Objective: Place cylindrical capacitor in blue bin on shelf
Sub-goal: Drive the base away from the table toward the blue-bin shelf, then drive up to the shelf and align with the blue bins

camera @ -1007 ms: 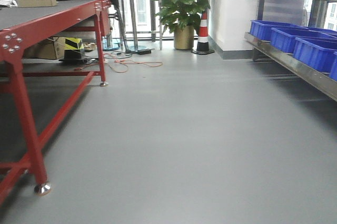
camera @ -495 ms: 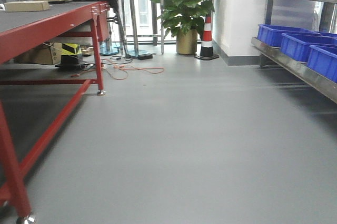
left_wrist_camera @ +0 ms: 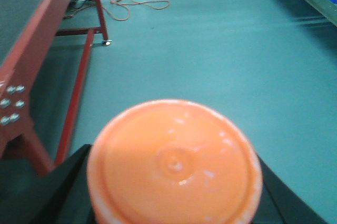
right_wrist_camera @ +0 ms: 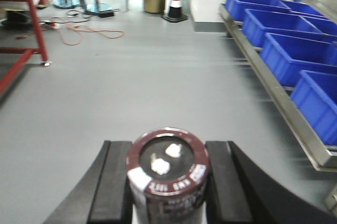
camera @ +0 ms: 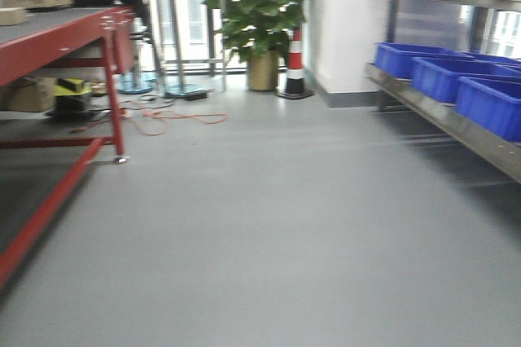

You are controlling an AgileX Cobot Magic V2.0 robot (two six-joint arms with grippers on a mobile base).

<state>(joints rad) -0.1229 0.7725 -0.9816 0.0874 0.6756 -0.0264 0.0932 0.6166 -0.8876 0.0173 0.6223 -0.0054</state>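
My right gripper (right_wrist_camera: pixel 167 151) clamps the maroon cylindrical capacitor (right_wrist_camera: pixel 167 169) upright, ready for a blue plastic bin (right_wrist_camera: pixel 284 58) on the shiny steel shelf (right_wrist_camera: pixel 303 132). The left gripper (left_wrist_camera: pixel 174 192) grips an orange round-topped cylinder (left_wrist_camera: pixel 174 161).

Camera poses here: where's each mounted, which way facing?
Front: low, facing down the aisle between red table and shelf; no robot parts.
Left wrist: behind left gripper holding orange round object, facing floor beside the table.
Right wrist: behind right gripper holding cylindrical capacitor, facing blue bins.
Shared: traffic cone, front and right wrist.
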